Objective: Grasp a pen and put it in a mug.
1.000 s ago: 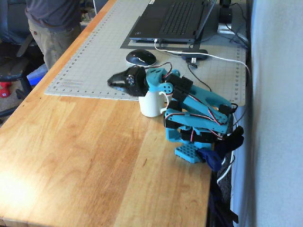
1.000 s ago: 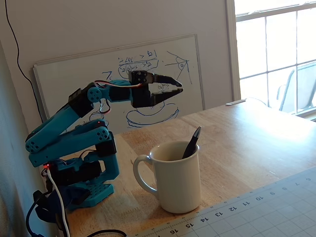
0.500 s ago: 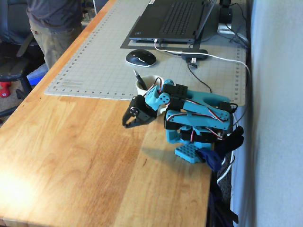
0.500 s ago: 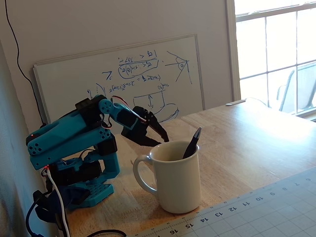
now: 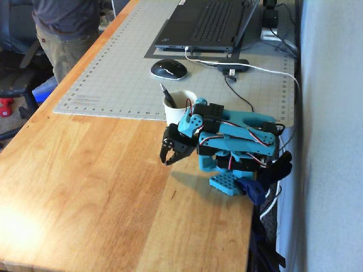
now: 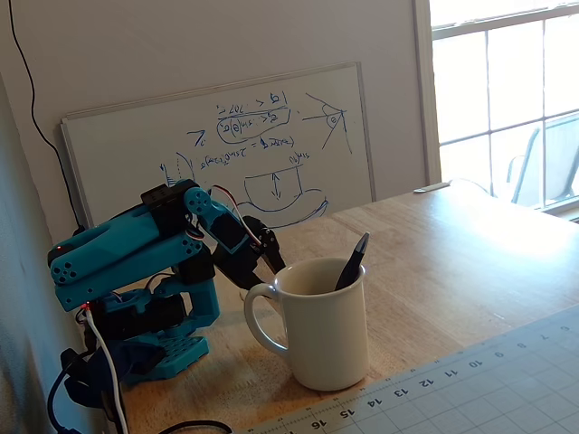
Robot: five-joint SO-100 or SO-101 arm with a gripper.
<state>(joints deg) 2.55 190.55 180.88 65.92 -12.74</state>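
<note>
A white mug (image 5: 179,105) stands at the near edge of the grey cutting mat, right behind the folded blue arm; in the other fixed view it is the mug (image 6: 321,334) in the foreground. A dark pen (image 5: 167,95) stands tilted inside it, its upper end sticking out over the rim, and it also shows in the other fixed view (image 6: 351,262). My gripper (image 5: 168,157) hangs just in front of the mug, pointing down at the wooden table, shut and empty. In the other fixed view the gripper (image 6: 270,258) sits behind the mug, partly hidden.
A black mouse (image 5: 168,69), a laptop (image 5: 207,22) and a white cable (image 5: 266,71) lie on the mat (image 5: 113,73). A person (image 5: 65,28) stands at the table's left edge. A whiteboard (image 6: 226,145) leans on the wall behind the arm.
</note>
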